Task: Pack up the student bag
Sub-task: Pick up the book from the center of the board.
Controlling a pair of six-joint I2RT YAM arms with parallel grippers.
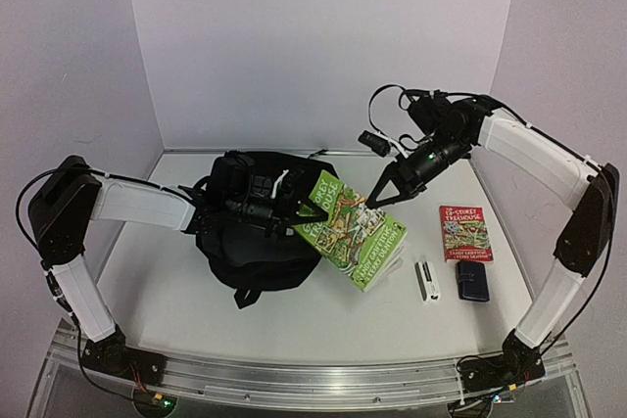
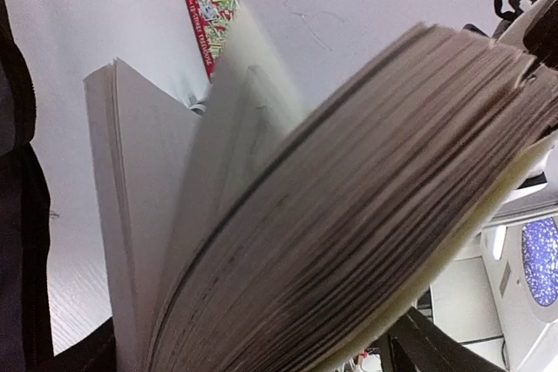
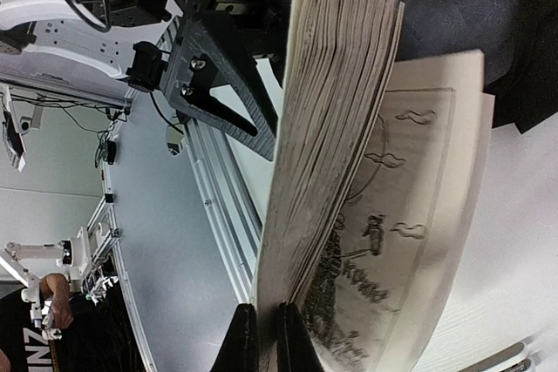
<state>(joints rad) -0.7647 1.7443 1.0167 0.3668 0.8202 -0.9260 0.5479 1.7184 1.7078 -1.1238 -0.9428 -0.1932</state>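
Note:
The student bag (image 1: 245, 242), a black backpack, lies left of centre on the table; its dark fabric shows in the left wrist view (image 2: 13, 215) and in the right wrist view (image 3: 527, 50). A green book (image 1: 355, 229) hangs tilted beside the bag's right side, its lower pages fanned down. My right gripper (image 1: 374, 200) is shut on the book's upper edge (image 3: 266, 328). My left gripper (image 1: 306, 210) is closed on the book's left corner. The page block (image 2: 331, 215) fills its view, with one finger (image 2: 427, 341) under the cover.
A red book (image 1: 466, 233) lies flat at the right and also shows in the left wrist view (image 2: 209, 15). A small white object (image 1: 425, 281) and a small dark-blue case (image 1: 473, 282) lie in front of it. White walls close the back and sides.

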